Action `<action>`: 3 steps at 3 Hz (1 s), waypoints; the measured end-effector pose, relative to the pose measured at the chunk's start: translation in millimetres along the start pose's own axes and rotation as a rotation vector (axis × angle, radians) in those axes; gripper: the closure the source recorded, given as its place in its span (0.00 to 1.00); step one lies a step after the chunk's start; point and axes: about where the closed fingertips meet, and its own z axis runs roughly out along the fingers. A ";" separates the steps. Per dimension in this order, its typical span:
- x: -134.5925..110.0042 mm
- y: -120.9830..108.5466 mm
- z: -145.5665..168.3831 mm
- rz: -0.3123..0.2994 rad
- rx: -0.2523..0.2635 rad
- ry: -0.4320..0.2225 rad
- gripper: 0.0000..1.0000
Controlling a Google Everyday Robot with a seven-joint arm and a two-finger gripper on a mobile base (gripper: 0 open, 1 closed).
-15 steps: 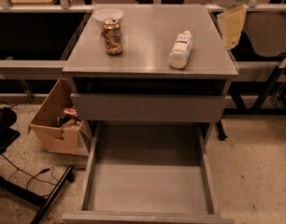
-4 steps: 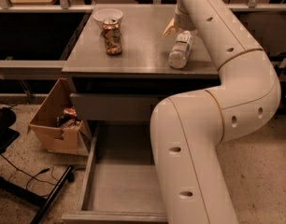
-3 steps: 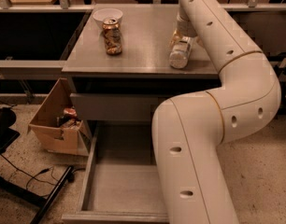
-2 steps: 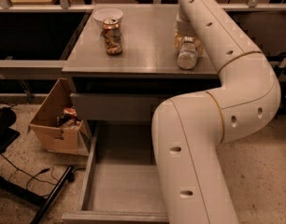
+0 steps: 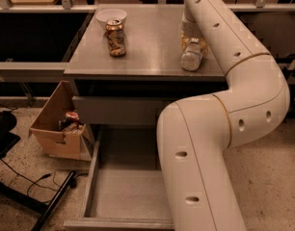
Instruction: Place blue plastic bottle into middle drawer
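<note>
The blue plastic bottle (image 5: 191, 56), clear-whitish with a pale label, lies on the right side of the grey cabinet top (image 5: 147, 52), its length pointing towards the front edge. My gripper (image 5: 189, 32) is right at the bottle's far end, on top of it. The middle drawer (image 5: 122, 192) is pulled out low at the front, its bare grey floor showing. My big white arm (image 5: 220, 129) hides its right side.
A brownish can (image 5: 115, 37) stands on the left of the cabinet top with a white bowl (image 5: 111, 15) behind it. A drawer with a plain grey front (image 5: 116, 110) sits above the open one. A cardboard box (image 5: 60, 129) and a black chair base (image 5: 39, 201) are on the floor at left.
The arm has come in over the cabinet and reached the bottle. The bottle has turned from lying slantwise to pointing at the front edge and shifted a little right.
</note>
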 end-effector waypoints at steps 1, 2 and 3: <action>9.7 -0.5 -8.1 -0.003 0.013 0.040 1.00; 17.1 12.6 -51.7 0.000 0.043 0.089 1.00; -5.8 36.7 -74.4 -0.007 0.104 0.016 1.00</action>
